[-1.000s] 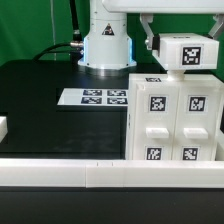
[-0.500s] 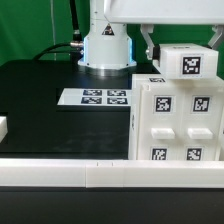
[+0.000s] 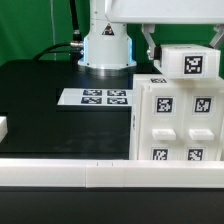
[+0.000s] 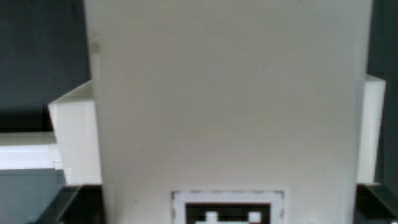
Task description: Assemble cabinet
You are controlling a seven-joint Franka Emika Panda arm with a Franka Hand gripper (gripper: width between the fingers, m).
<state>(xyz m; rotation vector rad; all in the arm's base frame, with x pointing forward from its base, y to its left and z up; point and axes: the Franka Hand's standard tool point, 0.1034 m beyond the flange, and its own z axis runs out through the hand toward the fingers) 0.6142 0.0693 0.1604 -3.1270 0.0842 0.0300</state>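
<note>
The cabinet point(image 3: 178, 122), a big white box with square tags on its front, stands at the exterior view's right. A smaller white tagged block point(image 3: 188, 62) sits right over its top, and I cannot tell whether the two touch. My gripper point(image 3: 186, 52) is shut on this block, with one dark finger point(image 3: 150, 47) showing beside it. In the wrist view the block point(image 4: 214, 100) fills the frame between my gripper's point(image 4: 217, 206) dark fingers point(image 4: 50, 205), and part of the cabinet point(image 4: 68, 125) shows behind it.
The marker board point(image 3: 97, 97) lies flat on the black table, in front of the robot's white base point(image 3: 106, 45). A small white part point(image 3: 3, 128) sits at the exterior view's left edge. A white rail point(image 3: 70, 176) runs along the front.
My gripper came down a little with the block toward the cabinet's top, then held still over the last half second.
</note>
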